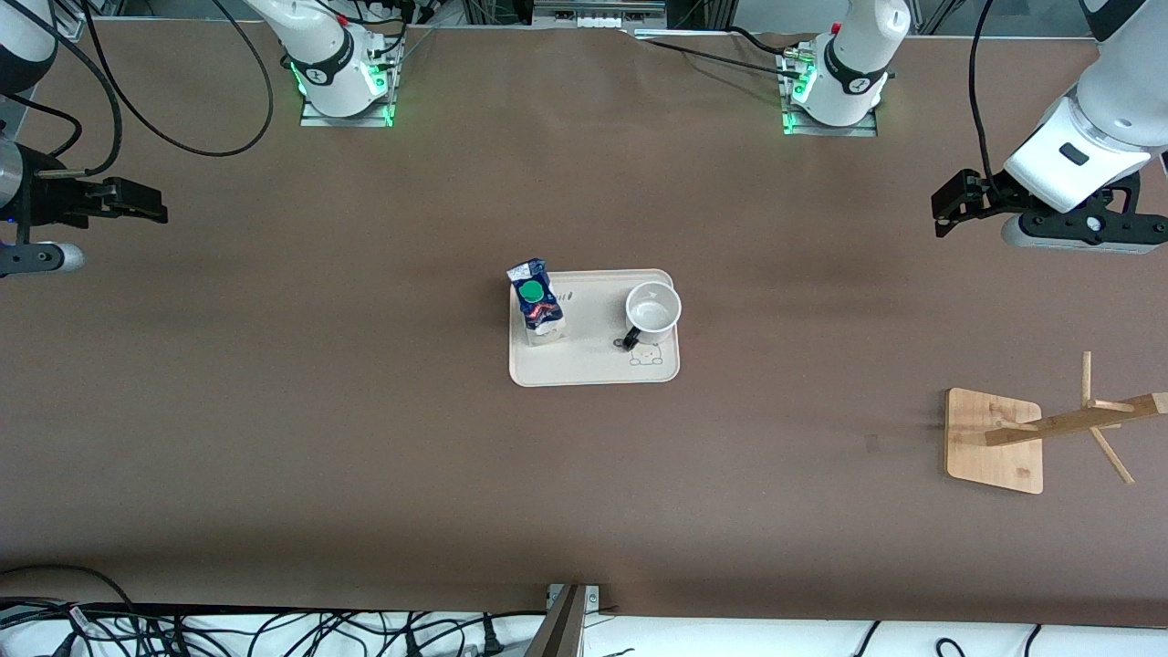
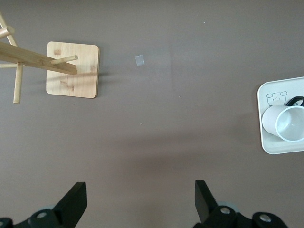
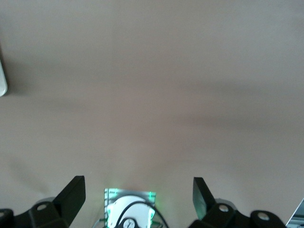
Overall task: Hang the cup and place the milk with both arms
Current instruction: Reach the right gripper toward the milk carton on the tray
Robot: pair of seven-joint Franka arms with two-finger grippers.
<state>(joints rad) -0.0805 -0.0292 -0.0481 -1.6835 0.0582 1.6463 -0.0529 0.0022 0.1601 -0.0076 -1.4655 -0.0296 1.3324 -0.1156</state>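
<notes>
The cup (image 1: 653, 308) stands upright on a cream tray (image 1: 593, 365) at mid-table, its black handle toward the front camera. The milk (image 1: 537, 301) stands on the same tray, at the edge toward the right arm's end. My left gripper (image 1: 949, 205) hangs open and empty over bare table at the left arm's end, well away from the tray. In the left wrist view (image 2: 141, 199) the cup (image 2: 285, 124) and the tray (image 2: 275, 147) show; the milk is out of view. My right gripper (image 1: 151, 205) is moving, open and empty at the right arm's end, also open in the right wrist view (image 3: 138, 197).
A wooden cup rack (image 1: 995, 441) with slanted pegs stands on a square base at the left arm's end, nearer the front camera; it also shows in the left wrist view (image 2: 71, 70). A small tape mark (image 1: 871, 443) lies beside it. The tray's edge (image 3: 2, 80) shows in the right wrist view.
</notes>
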